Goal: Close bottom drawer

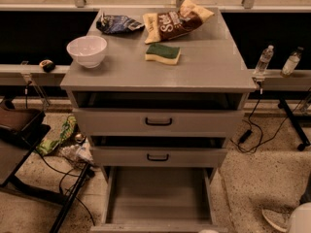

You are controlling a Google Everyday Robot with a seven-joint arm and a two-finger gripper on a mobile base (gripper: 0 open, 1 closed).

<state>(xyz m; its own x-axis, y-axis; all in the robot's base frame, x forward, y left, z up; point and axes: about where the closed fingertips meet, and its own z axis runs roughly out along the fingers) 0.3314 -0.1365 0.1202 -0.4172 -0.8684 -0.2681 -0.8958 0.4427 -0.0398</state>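
Observation:
The grey cabinet [194,72] has three drawers. The bottom drawer [156,194] is pulled far out, and its shallow grey inside is bare. Its front [155,227] lies at the lower edge of the view, with the handle out of sight. The middle drawer [158,157] and the top drawer [158,122] each have a black handle and stand slightly out, with a dark gap above each. My gripper is out of view. Only a white rounded part of my arm [300,219] shows, in the bottom right corner.
On the cabinet top lie a white bowl [87,50], a green and yellow sponge [163,53], a brown chip bag [176,20] and a blue bag [117,24]. Cables and litter [63,142] lie on the floor to the left. A shoe [275,218] is on the floor to the right. Bottles [263,60] stand on a ledge.

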